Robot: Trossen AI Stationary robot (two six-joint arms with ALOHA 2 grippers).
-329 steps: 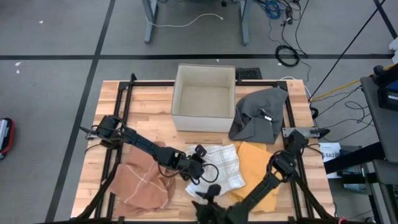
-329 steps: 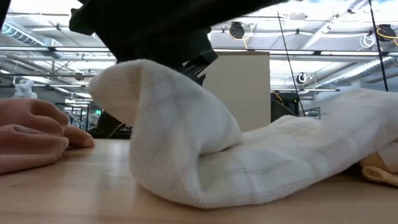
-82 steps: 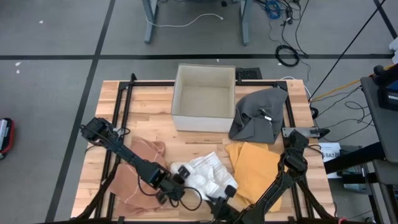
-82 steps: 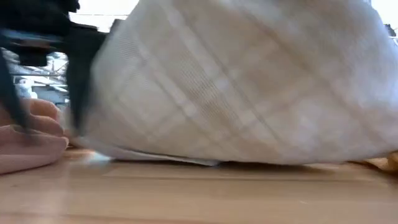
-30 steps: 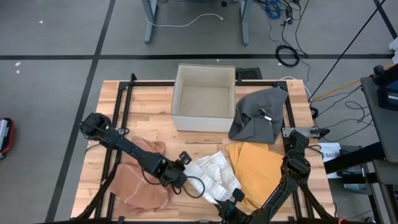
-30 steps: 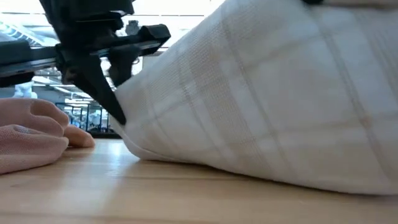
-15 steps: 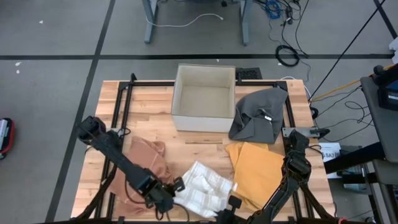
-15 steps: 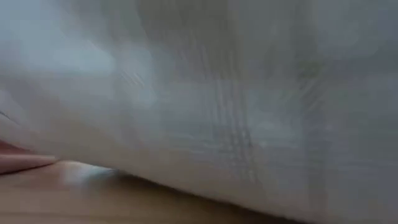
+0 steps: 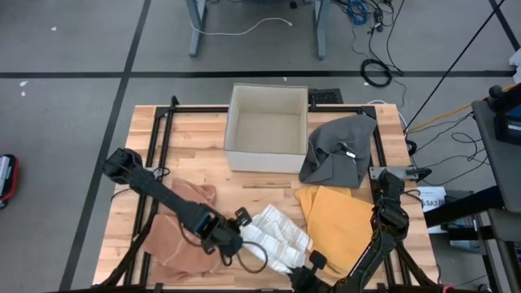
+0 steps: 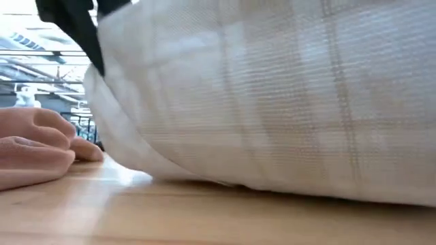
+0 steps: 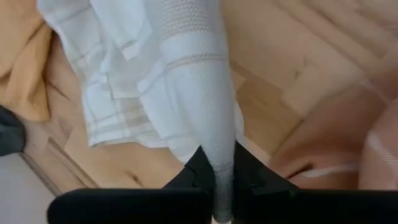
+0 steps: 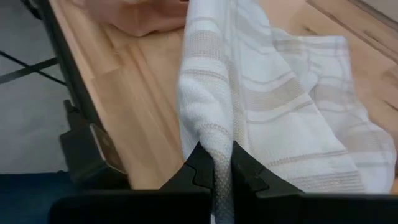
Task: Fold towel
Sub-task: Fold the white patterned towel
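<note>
The white towel (image 9: 277, 234) with faint checks lies bunched near the table's near edge, between a pink cloth (image 9: 175, 236) and a yellow cloth (image 9: 334, 220). It fills the low view, and its underside (image 10: 225, 178) rests on the wood. My left gripper (image 9: 236, 234) is shut on the towel's left end. My right gripper (image 9: 306, 272) is shut on its near right end, close to the table's front edge. Both holds show in the wrist views, for the left gripper (image 11: 219, 177) and the right gripper (image 12: 216, 168). My left gripper pinches a gathered ridge of the towel (image 11: 217, 152) between its two fingers, several layers bunched together. It comes from the table's left, slanting down. The cloth runs forward from the fingers and widens onto the table. My right gripper pinches a bunched fold of the towel (image 12: 214, 146) between its two fingers, with more than one layer. It reaches from the near right, pointing toward the table's left. The raised fold runs from the fingers while the rest of the towel spreads on the wood (image 12: 298, 124).
An open beige box (image 9: 269, 126) stands at the far middle, and a grey cloth (image 9: 338, 150) lies heaped to its right. A black frame (image 9: 155, 163) runs along the table's sides. The near table edge (image 12: 93, 124) is right beside the towel.
My left gripper swung toward the near left with the towel's left end, then came back toward the far side. The towel was drawn out flatter toward the near edge and now sits bunched higher again. My right gripper has stayed near the front edge, and is now shut.
</note>
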